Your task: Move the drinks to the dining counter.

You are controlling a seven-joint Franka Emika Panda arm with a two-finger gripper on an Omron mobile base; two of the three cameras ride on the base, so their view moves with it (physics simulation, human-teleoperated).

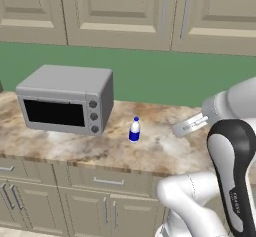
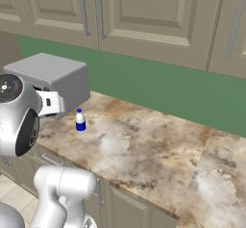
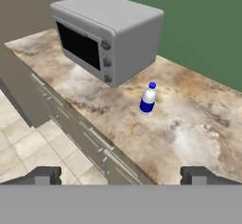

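One of the drinks, a small white-and-blue bottle, stands upright on the marbled counter over beige cabinet drawers, just right of a grey oven. My gripper hovers above the counter's front part, to the bottle's right and well apart from it. Its jaws stand wide open with nothing between the fingertips. The dining counter is out of view.
A grey toaster oven sits at the counter's left with its knobs near the bottle. A green wall and beige upper cabinets stand behind. Tiled floor lies in front of the drawers.
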